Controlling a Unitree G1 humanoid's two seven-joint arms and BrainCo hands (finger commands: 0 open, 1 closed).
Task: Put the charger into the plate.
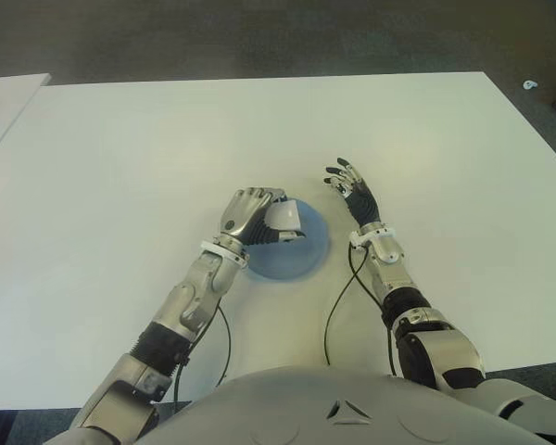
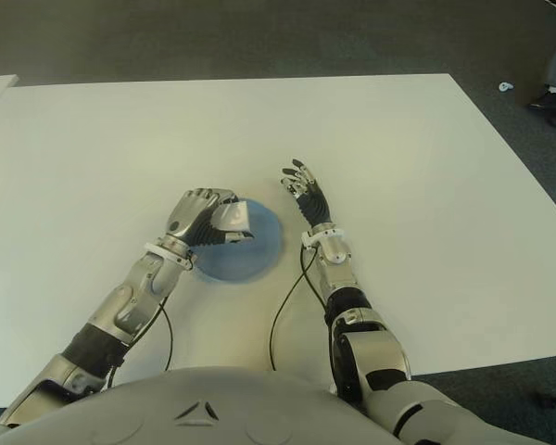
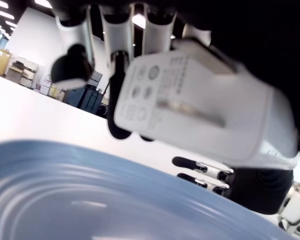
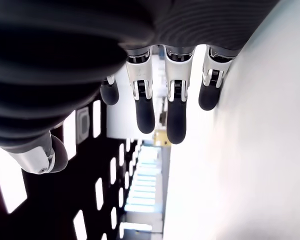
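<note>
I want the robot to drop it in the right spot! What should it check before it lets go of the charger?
1. Charger held in the left hand: ok, the fingers are curled around it.
2. Charger above the blue plate: ok, the left wrist view shows the plate right under it.
3. Charger touching the plate already: cannot tell; it looks a little above it.
4. Plate has room: ok in the part that shows; the hand hides the rest.
5. Right hand out of the way: ok, it is open beside the plate, on its right, holding nothing.
6. Plate flat on the white table: ok.
</note>
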